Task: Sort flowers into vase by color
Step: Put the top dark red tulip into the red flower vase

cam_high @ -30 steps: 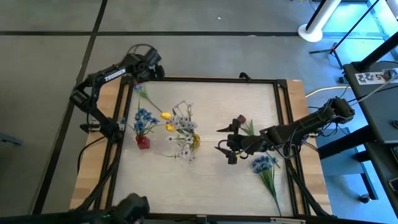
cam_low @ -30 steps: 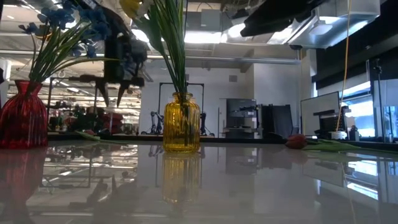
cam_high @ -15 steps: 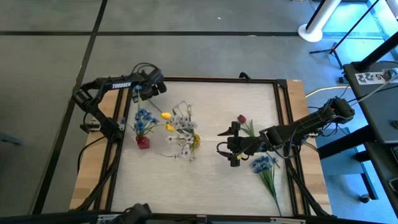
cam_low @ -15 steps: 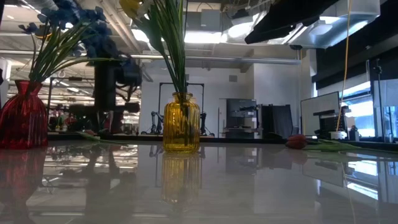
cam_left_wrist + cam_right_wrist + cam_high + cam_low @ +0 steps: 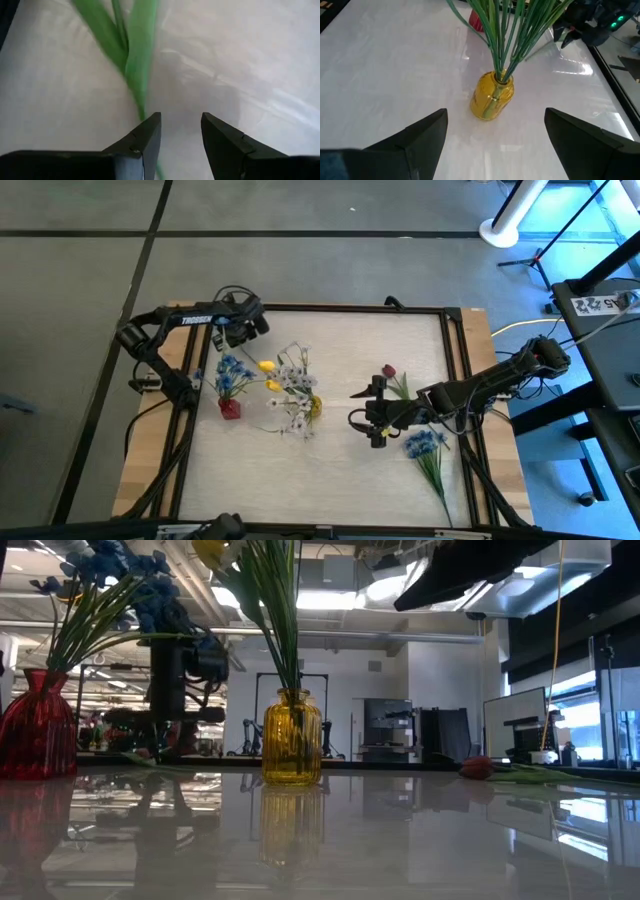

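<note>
Between the left gripper's [image 5: 180, 131] part-open jaws, at the far left corner of the surface [image 5: 340, 360], a thin green stem [image 5: 131, 60] lies flat, not yet pinched; it looks light, springy and slick, best taken at mid-stem below the leaves. Outward stand the red vase [image 5: 230, 408] of blue blooms and the yellow vase [image 5: 492, 95], with the right gripper [image 5: 366, 416] spread wide and empty mid-surface beside a dark red bud [image 5: 388, 371] and a blue flower [image 5: 424, 444]. "TROSSEN" reads on the left arm.
</note>
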